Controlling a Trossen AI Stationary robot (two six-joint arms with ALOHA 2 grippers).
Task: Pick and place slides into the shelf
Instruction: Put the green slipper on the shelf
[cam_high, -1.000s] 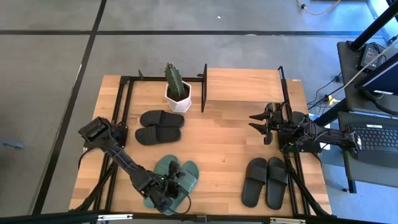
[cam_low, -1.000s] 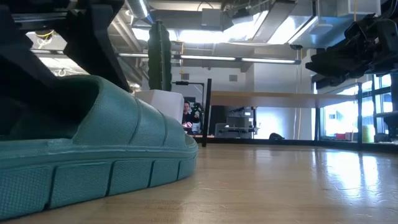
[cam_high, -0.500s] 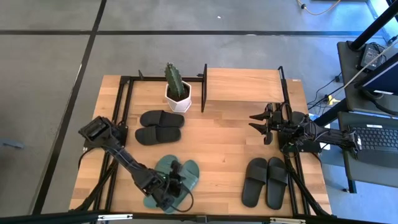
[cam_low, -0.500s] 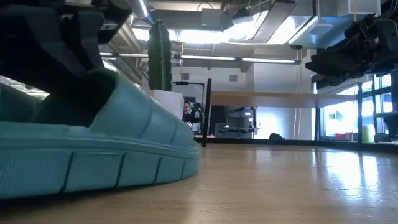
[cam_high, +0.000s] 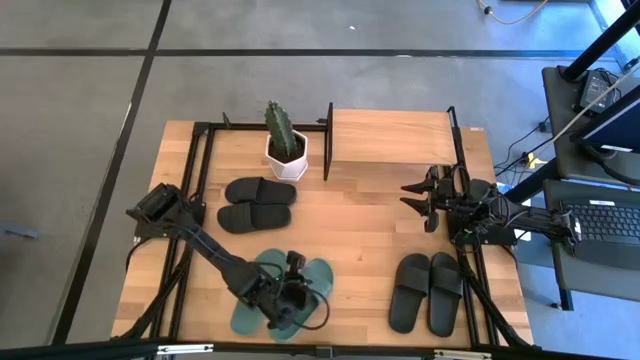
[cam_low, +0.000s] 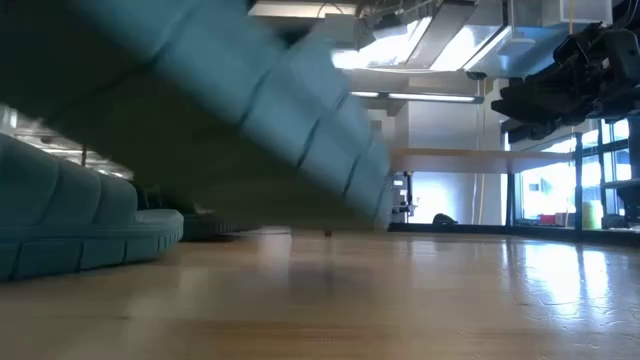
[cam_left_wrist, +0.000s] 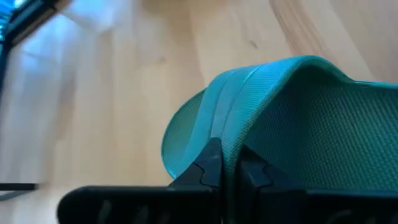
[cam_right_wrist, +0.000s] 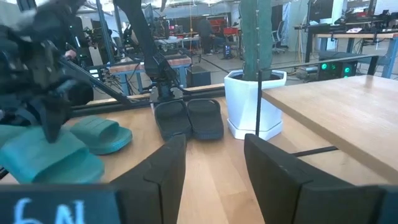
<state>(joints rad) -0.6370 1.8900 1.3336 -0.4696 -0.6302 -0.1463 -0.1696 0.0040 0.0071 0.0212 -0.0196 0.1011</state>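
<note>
Table: the large light wooden tabletop (cam_high: 370, 215) carried everything, with black metal rails along its left and right edges.
Shelf: the small rack with a light wooden top board on black posts (cam_high: 392, 136) stood at the far edge, right of centre, nothing on its top board.
Left arm: it reached across the near left of the table, and the left gripper (cam_high: 291, 296) was clenched on the strap of one sage-green foam slide (cam_left_wrist: 292, 118), which hung tilted with its toe off the wood.
Right arm: it waited at the right edge, the right gripper (cam_high: 412, 199) held above the table with its fingers (cam_right_wrist: 166, 167) parted and nothing between them.
Second green slide: the other sage-green slide (cam_high: 249, 312) lay flat just left of the lifted one.
Black pairs: one black foam pair (cam_high: 256, 203) lay left of centre; the other black pair (cam_high: 427, 291) lay near right.
Cactus: a green cactus in a white pot (cam_high: 285, 143) stood far of the left black pair.
</note>
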